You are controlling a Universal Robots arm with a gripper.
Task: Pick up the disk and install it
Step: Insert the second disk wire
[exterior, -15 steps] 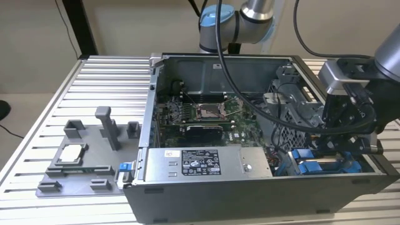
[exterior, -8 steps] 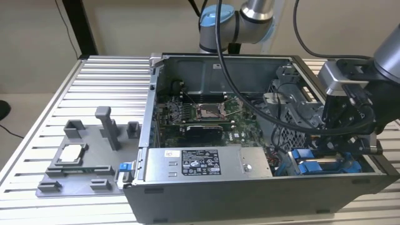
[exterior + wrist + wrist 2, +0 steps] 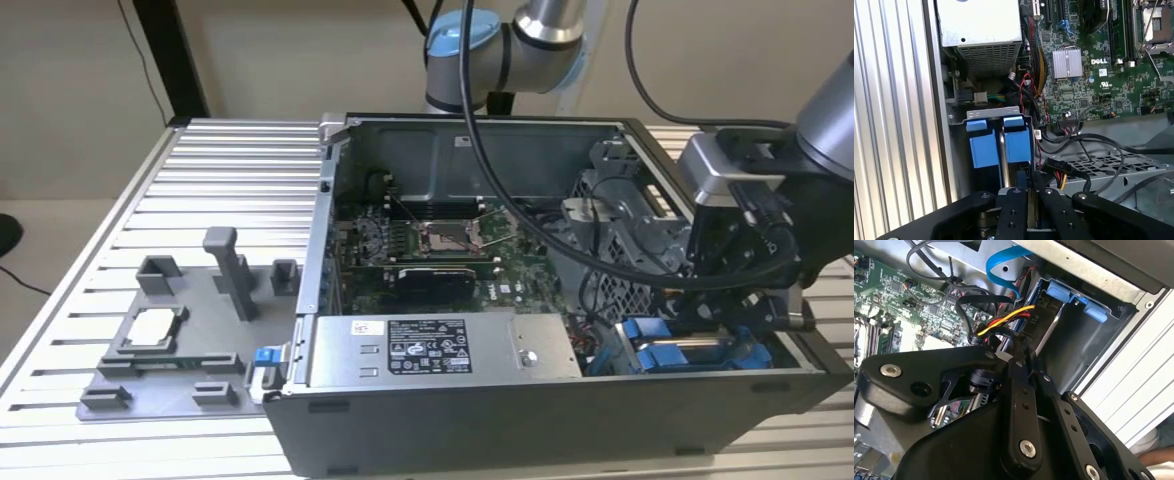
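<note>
Open computer case (image 3: 561,420) on a slatted metal worktop (image 3: 214,200), with the arm reaching into its drive bay.

Nearest, in both wrist views, the gripper (image 3: 1028,200) fills the foreground: two black fingers (image 3: 1021,405) brought almost together, with a thin silver-grey edge of the disk (image 3: 1030,200) pinched between them. The jaws are nearly closed on that edge. The disk stands on edge and is lowered into the drive bay at the case's front corner on the exterior view's right.

Just beyond the fingertips, in the first wrist view, two blue carrier tabs (image 3: 1004,140) sit side by side in the bay, with the disk's shiny silver edge between them. A bundle of red, yellow and black wires (image 3: 1004,320) runs close beside the bay.

Farther in, the green motherboard (image 3: 1094,85) lies flat on the case floor, carrying a small finned heatsink (image 3: 1068,63). The large grey box with black label (image 3: 427,345) lies along the case's front edge.

In the exterior view, the gripper (image 3: 727,300) hangs over the blue carriers (image 3: 687,350). On the worktop at that view's left lies a grey fixture tray (image 3: 174,350) with a small square silver chip (image 3: 151,328) in it.
</note>
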